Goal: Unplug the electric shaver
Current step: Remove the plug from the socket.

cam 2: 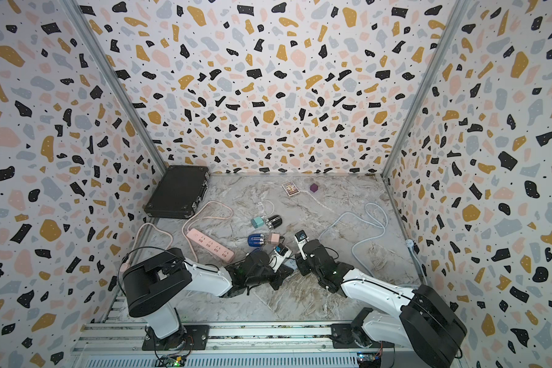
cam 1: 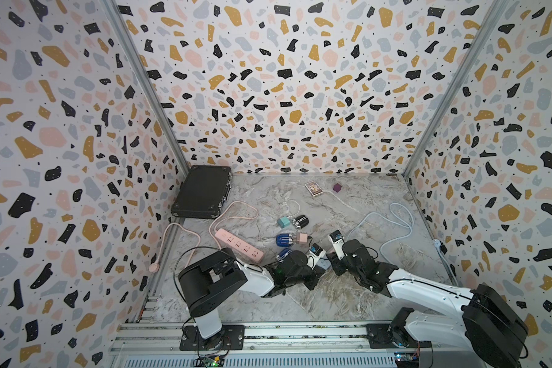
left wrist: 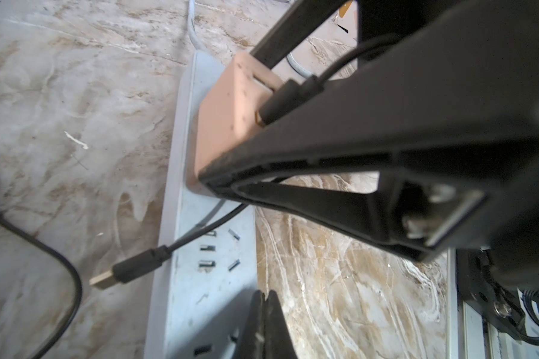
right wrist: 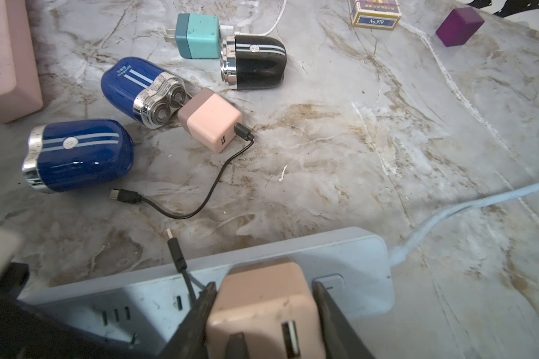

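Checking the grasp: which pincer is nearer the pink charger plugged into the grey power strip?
Right. The right pincer clamps the charger; the left pincer sits shut over the strip, farther along.

Black shaver glossy plastic, chrome band; grey power strip matt plastic

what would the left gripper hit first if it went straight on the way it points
Likely the grey power strip: the shut left gripper points at its face; the gap is unclear.

On my feed I see terrazzo-print walls on three sides, metal corner posts, a grey-brown marble floor evenly lit, and aluminium rails along the near edge.
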Controlling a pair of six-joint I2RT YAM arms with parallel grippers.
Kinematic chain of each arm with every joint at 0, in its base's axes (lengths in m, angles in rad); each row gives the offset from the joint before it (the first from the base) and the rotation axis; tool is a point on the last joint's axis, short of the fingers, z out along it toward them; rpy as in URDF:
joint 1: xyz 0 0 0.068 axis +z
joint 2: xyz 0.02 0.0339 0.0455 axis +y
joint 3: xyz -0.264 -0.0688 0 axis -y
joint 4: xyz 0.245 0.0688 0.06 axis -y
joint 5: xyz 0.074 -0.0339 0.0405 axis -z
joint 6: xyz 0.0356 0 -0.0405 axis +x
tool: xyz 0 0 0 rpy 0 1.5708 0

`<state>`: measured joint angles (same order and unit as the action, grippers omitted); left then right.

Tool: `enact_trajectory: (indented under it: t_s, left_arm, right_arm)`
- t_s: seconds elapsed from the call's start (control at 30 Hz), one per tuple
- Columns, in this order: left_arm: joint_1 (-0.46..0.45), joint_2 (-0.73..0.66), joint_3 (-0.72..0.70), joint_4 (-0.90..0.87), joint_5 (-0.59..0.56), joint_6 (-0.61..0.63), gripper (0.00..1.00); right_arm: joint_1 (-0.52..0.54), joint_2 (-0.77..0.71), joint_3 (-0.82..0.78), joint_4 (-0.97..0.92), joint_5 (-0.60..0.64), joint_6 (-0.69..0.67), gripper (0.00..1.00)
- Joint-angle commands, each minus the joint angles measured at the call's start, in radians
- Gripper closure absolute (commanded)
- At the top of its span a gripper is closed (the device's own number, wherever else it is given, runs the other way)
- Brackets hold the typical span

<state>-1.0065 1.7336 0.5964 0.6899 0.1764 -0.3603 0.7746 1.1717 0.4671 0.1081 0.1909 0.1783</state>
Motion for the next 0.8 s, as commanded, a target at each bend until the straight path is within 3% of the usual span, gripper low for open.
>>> enact_trajectory:
  t_s: [0.0,0.33,0.53,0.77]
  left_arm:
    - [0.006,0.014,-0.037,-0.142,-0.07,-0.001,1.0]
    - [0.004,-0.079,-0.055,-0.154,-0.112,0.041,1.0]
    - [0.001,-0.115,-0.071,-0.156,-0.187,0.075,1.0]
    - [-0.02,-0.059,-0.005,-0.225,-0.217,0.127,1.0]
  right_arm:
    - [0.004,0.025,0.049,0.023,0.018,0.009,1.0]
    - [0.004,0.195,0.064,0.076,-0.033,0.044,1.0]
    - [0.005,0.207,0.064,0.088,-0.049,0.054,1.0]
    - [0.005,0.199,0.07,0.077,-0.061,0.049,1.0]
